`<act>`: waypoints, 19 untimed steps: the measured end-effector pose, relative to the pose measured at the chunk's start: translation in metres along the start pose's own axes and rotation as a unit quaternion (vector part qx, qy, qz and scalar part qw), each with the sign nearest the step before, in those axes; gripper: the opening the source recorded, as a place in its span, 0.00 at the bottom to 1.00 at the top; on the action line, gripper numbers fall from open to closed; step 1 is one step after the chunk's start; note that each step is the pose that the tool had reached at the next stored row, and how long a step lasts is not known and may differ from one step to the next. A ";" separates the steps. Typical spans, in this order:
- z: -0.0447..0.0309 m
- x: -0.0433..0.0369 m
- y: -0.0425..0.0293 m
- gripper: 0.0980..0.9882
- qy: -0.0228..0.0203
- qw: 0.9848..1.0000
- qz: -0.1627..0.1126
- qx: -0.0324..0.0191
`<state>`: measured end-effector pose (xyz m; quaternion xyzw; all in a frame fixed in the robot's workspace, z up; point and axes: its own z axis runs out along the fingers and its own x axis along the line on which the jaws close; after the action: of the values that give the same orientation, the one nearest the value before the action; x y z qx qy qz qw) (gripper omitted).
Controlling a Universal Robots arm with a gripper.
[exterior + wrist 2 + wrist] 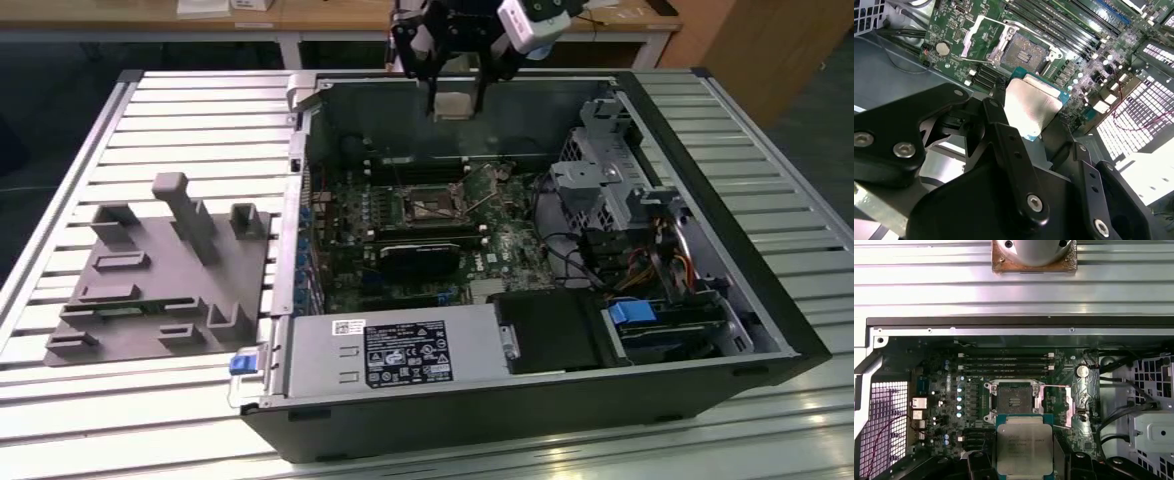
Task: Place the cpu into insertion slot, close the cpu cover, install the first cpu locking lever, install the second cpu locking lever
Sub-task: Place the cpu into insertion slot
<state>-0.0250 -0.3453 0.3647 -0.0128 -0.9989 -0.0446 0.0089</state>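
Note:
My gripper point(454, 92) hangs over the back wall of the open computer case point(747, 300), shut on the cpu point(454, 103). The chip is a flat silver-topped square on a green base, held by its edges between the black fingers point(977, 465) in both wrist views point(1024, 447) point(1031, 107). Below it on the motherboard lies the insertion slot point(1015, 400) point(1026, 52) point(430, 205), its dark pin field bare. The cpu cover point(1074, 405) point(981, 37) is swung open beside the socket. The cpu is well above the board, touching nothing.
A grey power supply point(387, 350) fills the case's near side, and a black rectangular part point(420, 255) sits just in front of the socket. Drive cage and cables point(627, 200) crowd the exterior view's right. A grey fixture plate point(160, 280) lies on the slatted table at the exterior view's left.

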 end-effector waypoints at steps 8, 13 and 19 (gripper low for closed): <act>0.0142 0.0025 -0.0013 0.49 -0.001 1.000 0.000 0.000; 0.0221 0.0055 -0.0021 0.49 -0.001 1.000 0.000 0.000; 0.0325 0.0076 -0.0031 0.49 -0.001 1.000 0.000 0.000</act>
<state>-0.0332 -0.3453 0.3321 -0.0128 -0.9989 -0.0445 0.0080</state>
